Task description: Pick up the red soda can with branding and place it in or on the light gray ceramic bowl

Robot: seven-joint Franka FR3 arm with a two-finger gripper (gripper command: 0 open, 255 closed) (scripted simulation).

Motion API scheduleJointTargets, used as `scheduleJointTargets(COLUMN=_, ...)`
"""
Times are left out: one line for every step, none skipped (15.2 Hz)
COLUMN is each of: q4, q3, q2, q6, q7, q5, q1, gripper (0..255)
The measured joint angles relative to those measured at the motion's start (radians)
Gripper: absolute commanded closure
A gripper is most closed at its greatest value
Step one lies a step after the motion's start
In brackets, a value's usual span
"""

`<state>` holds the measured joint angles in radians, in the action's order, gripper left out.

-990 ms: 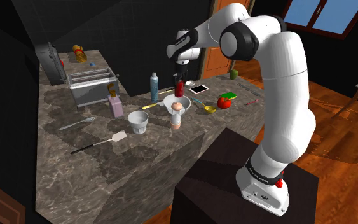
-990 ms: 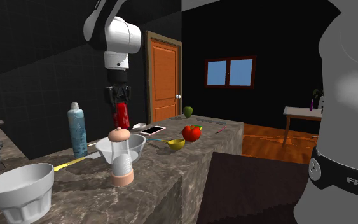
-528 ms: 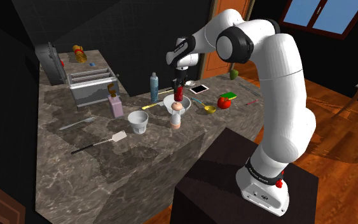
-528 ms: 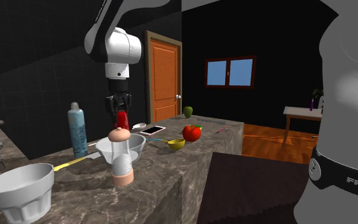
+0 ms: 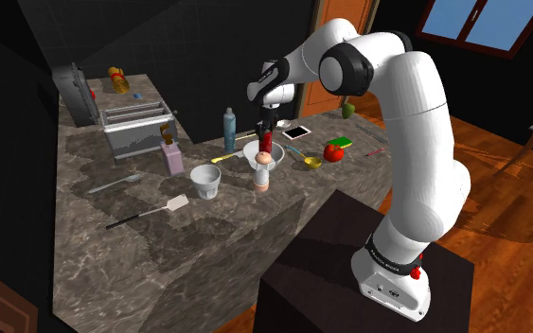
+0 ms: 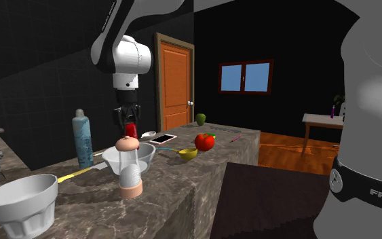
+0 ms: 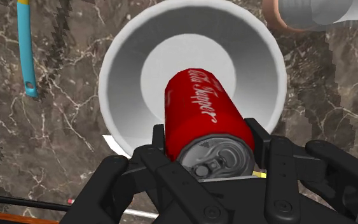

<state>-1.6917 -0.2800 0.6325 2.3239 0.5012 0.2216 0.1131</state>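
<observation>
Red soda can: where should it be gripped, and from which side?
On its round side wall just below the lid, from above. The red soda can is upright, lid toward the tool, and its curved sides fit between the fingers, as held over the bowl.

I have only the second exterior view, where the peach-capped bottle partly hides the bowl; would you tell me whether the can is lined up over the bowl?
Observer: Yes. In the wrist view the red can points into the white bowl, with its far end over the bowl's floor.
Operator: Is the tool holding it?
Observer: The tool is shut on the can, with a finger against each side near the tab end.
Operator: Has the can touched the bottom?
Observer: I cannot tell. The bowl's inside around the can is plain white, with nothing else in it.
</observation>
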Motion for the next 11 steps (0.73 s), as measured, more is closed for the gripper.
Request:
scheduleJointTargets(q4=0.000, q3=0.000, q2=0.000, q6=0.000, q7=0.000, q5=0.000, q1=0.000, gripper=255)
scheduleJointTargets(q4=0.000, q3=0.000, q2=0.000, q6=0.000, q7=0.000, q5=0.000, q1=0.000, gripper=0)
scheduleJointTargets(q4=0.000, q3=0.000, q2=0.000, q6=0.000, q7=0.000, q5=0.000, q1=0.000, gripper=0)
scheduleJointTargets(q4=0.000, q3=0.000, q2=0.000, q6=0.000, q7=0.000, q5=0.000, q1=0.000, gripper=0)
scheduleJointTargets(q4=0.000, q3=0.000, q2=0.000, q6=0.000, q7=0.000, q5=0.000, q1=0.000, gripper=0)
scheduleJointTargets(q4=0.000, q3=0.000, q2=0.000, q6=0.000, q7=0.000, q5=0.000, q1=0.000, gripper=0)
scheduleJointTargets(q4=0.000, q3=0.000, q2=0.000, q6=0.000, q7=0.000, q5=0.000, q1=0.000, gripper=0)
scheduleJointTargets(q4=0.000, q3=0.000, q2=0.000, q6=0.000, q7=0.000, q5=0.000, q1=0.000, gripper=0)
scheduleJointTargets(q4=0.000, q3=-0.002, q2=-0.010, q6=-0.009, q7=-0.003, q5=-0.003, q1=-0.002, gripper=0)
scheduleJointTargets(q4=-0.002, q3=-0.006, q2=-0.026, q6=-0.023, q7=-0.004, q5=-0.008, q1=-0.004, gripper=0)
scheduleJointTargets(q4=0.001, q3=-0.010, q2=-0.044, q6=-0.042, q7=-0.009, q5=-0.014, q1=-0.008, gripper=0)
